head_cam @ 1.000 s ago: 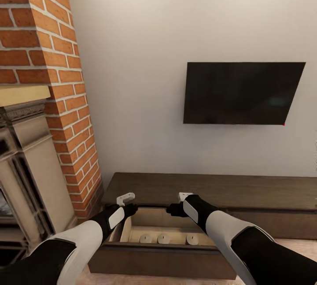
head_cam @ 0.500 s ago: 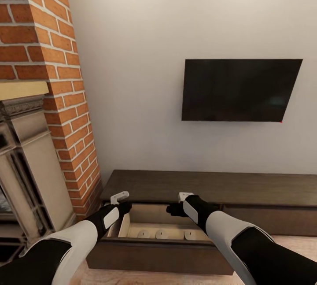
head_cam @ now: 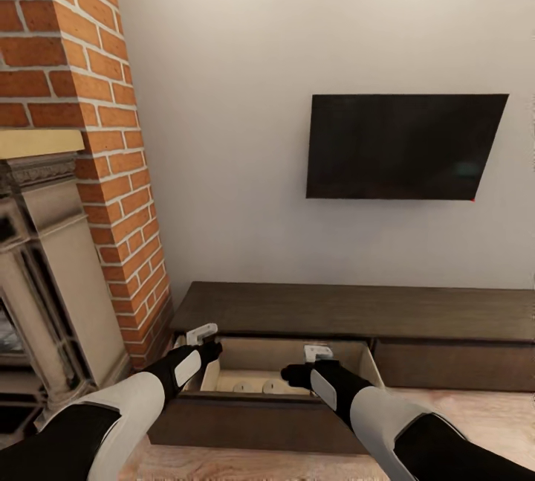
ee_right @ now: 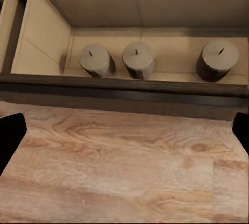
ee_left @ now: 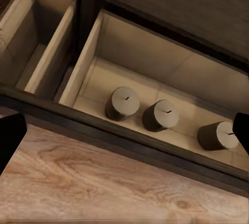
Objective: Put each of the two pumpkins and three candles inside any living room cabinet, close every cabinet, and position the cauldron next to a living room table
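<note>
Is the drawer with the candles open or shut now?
Open. The drawer is pulled out from the cabinet, and three candles stand upright on its pale floor.

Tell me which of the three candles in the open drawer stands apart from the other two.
The candle at the end of the row away from the drawer's near side wall: a clear gap separates it from the middle candle, which stands close beside the third.

Three candles (ee_right: 137,60) crowd the open drawer's (ee_right: 46,31) front.

three grey-brown candles (ee_right: 137,60) stand upright in the cabinet's (head_cam: 357,310) open drawer
</note>
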Tool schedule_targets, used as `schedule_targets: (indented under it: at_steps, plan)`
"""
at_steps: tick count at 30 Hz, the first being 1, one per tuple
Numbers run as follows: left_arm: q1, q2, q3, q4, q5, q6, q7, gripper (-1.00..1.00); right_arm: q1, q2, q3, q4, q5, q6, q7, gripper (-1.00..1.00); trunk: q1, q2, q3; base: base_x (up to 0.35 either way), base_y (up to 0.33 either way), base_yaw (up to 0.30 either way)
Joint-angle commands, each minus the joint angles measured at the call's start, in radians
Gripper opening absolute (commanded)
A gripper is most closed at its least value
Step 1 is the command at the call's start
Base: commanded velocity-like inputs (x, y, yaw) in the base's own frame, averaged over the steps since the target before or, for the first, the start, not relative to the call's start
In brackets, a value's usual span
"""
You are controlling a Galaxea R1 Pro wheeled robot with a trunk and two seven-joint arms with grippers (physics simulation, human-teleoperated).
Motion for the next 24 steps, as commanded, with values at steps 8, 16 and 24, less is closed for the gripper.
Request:
schedule_targets:
  at_steps: [8,16,24]
  plan:
    - [0.0,0.0,-0.009,0.0,0.007,0.003,0.006,1.0,0.012,0.0,0.008,-0.001,-0.007,0.0,-0.004,1.0,0.03,-0.057,-0.026,-0.077,0.0,0.0]
    - [0.0,0.0,-0.009,0.011,0.005,0.002,0.006,1.0,0.013,0.0,0.008,-0.002,-0.007,-0.001,-0.004,1.0,0.061,-0.113,-0.051,-0.144,0.0,0.0]
    - [0.0,0.0,-0.009,0.013,0.005,0.002,0.006,1.0,0.013,0.0,0.007,-0.002,-0.006,-0.001,-0.004,1.0,0.092,-0.169,-0.076,-0.052,0.0,0.0]
